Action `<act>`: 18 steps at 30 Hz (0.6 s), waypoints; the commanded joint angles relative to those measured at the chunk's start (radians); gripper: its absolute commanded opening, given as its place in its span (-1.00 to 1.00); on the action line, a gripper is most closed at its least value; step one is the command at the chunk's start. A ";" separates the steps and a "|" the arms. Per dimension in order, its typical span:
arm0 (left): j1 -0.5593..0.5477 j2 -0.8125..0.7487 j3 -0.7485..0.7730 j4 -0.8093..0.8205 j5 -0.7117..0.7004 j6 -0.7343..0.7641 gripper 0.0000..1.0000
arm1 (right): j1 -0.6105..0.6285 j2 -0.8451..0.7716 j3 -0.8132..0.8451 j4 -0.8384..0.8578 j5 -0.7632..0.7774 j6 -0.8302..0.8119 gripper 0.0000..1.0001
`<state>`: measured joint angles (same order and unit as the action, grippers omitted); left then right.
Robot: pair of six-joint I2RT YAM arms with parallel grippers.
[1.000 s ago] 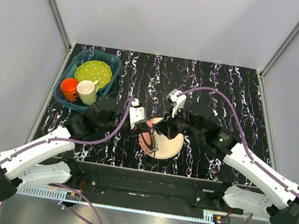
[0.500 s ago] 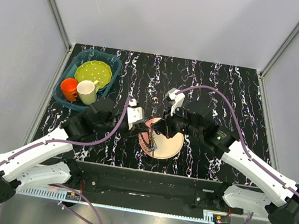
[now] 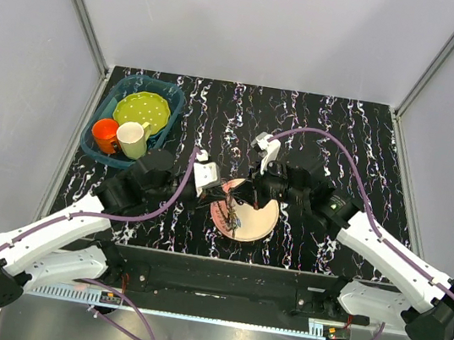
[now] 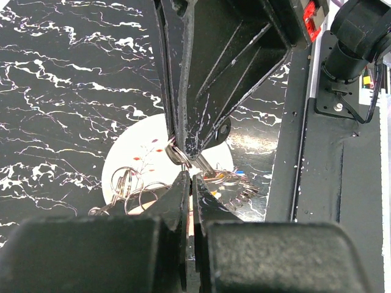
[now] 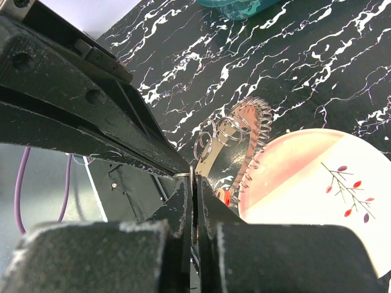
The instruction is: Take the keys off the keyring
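Observation:
Both grippers meet tip to tip above the left edge of the pink plate (image 3: 260,223). My left gripper (image 4: 190,177) is shut, its tips at a small ring (image 4: 174,152) of the bunch. My right gripper (image 5: 194,181) is shut on a thin metal ring. The spiky-rimmed keyring (image 5: 255,131) hangs below them, with loose rings (image 5: 220,134) and a red key head (image 5: 227,196) on it. More keys (image 4: 239,189) lie fanned at the plate's near edge. Where the metal sits between the jaws is mostly hidden.
A blue basket (image 3: 172,96) at the back left holds a green plate (image 3: 142,110), an orange cup (image 3: 104,133) and a cream cup (image 3: 132,139). The table's black front rail (image 4: 305,183) runs close beside the plate. Purple cables arch over both arms.
Both grippers stay shut and joined over the plate. They have barely moved.

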<state>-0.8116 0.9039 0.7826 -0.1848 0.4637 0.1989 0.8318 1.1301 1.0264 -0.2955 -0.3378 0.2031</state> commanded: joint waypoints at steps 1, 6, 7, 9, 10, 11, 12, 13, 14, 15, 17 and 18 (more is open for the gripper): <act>-0.014 -0.003 0.041 0.028 -0.017 -0.027 -1.00 | -0.030 -0.018 0.043 0.019 0.010 -0.016 -1.00; -0.012 0.001 0.043 0.030 -0.049 -0.038 -1.00 | -0.030 -0.021 0.031 0.019 -0.026 -0.019 -1.00; -0.012 0.003 0.046 0.030 -0.059 -0.036 -1.00 | -0.030 -0.021 0.031 0.019 -0.041 -0.021 -1.00; -0.012 0.003 0.047 0.027 -0.074 -0.039 -1.00 | -0.030 -0.016 0.032 0.018 -0.056 -0.016 -1.00; -0.012 0.001 0.044 0.027 -0.077 -0.038 -1.00 | -0.030 -0.016 0.034 0.015 -0.055 -0.014 -1.00; -0.012 0.000 0.043 0.030 -0.079 -0.039 -1.00 | -0.030 -0.015 0.037 0.016 -0.040 -0.001 -1.00; -0.012 -0.003 0.041 0.031 -0.083 -0.038 -1.00 | -0.030 -0.018 0.040 0.015 -0.033 0.005 -1.00; -0.012 -0.008 0.037 0.031 -0.088 -0.036 -1.00 | -0.030 -0.016 0.044 0.013 -0.023 0.012 -1.00; -0.014 -0.013 0.034 0.036 -0.088 -0.038 -1.00 | -0.030 -0.021 0.043 0.015 0.009 0.027 -1.00; -0.012 -0.016 0.032 0.044 -0.091 -0.038 -1.00 | -0.031 -0.020 0.044 0.013 0.028 0.032 -1.00; -0.012 -0.040 0.018 0.056 -0.099 -0.038 -1.00 | -0.039 -0.018 0.038 0.006 0.074 0.044 -1.00; -0.014 -0.054 0.011 0.077 -0.102 -0.044 -1.00 | -0.051 -0.016 0.034 -0.001 0.082 0.050 -1.00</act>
<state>-0.8246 0.9047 0.7849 -0.1799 0.4065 0.1638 0.8181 1.1301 1.0264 -0.3019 -0.3561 0.2249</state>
